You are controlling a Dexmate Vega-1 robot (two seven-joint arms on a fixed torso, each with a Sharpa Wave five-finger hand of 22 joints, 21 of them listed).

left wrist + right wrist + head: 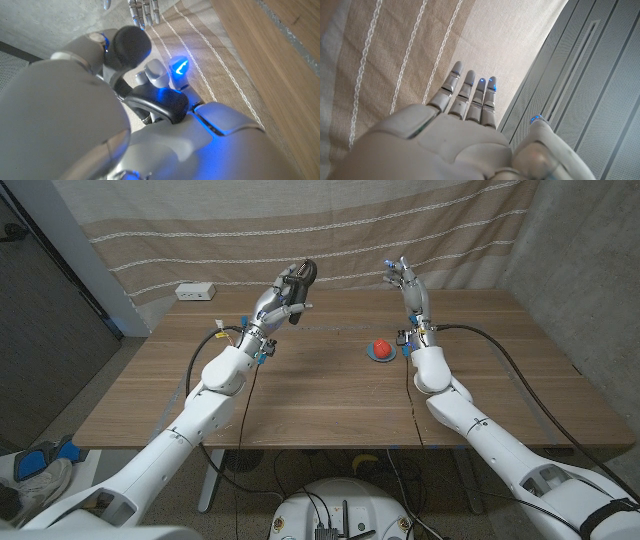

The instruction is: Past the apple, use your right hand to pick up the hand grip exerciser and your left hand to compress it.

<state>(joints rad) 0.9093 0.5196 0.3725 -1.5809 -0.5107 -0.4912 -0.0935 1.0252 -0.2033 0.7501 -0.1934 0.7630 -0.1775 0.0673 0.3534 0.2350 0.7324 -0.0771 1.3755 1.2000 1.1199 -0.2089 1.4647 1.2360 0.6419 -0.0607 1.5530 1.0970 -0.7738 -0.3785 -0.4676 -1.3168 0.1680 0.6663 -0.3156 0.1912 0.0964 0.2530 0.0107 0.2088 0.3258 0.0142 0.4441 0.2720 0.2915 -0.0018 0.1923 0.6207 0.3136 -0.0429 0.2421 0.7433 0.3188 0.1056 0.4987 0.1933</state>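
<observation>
Your left hand [290,288] is up in the air over the far side of the table [300,400]. It is wrapped around the hand grip exerciser [298,277], the black thing with fat foam handles. In the left wrist view you can see one round black handle [131,46] and a curved black bar [157,104] tucked in against the hand. So the exerciser is off the table, and it is in your left hand, not your right.

Your right hand [408,284] is also up high, near the striped curtain [300,230]. Its fingers [470,92] are straight and a little apart, and it holds nothing.

The task wants the right hand to hold the exerciser and the left hand to squeeze it. I think you should bring the two hands together slowly. Let the right hand wrap all the way around one foam handle. Then the left hand can press the other handle toward it. Squeeze slow and even, because the spring will push back.

The foam looks soft and grippy, so it should not slip much. The hands are smooth, hard and silver-grey. The apple [380,348] is small, round and red. It sits on a little blue dish [369,356] on the wood table, below your right hand.
</observation>
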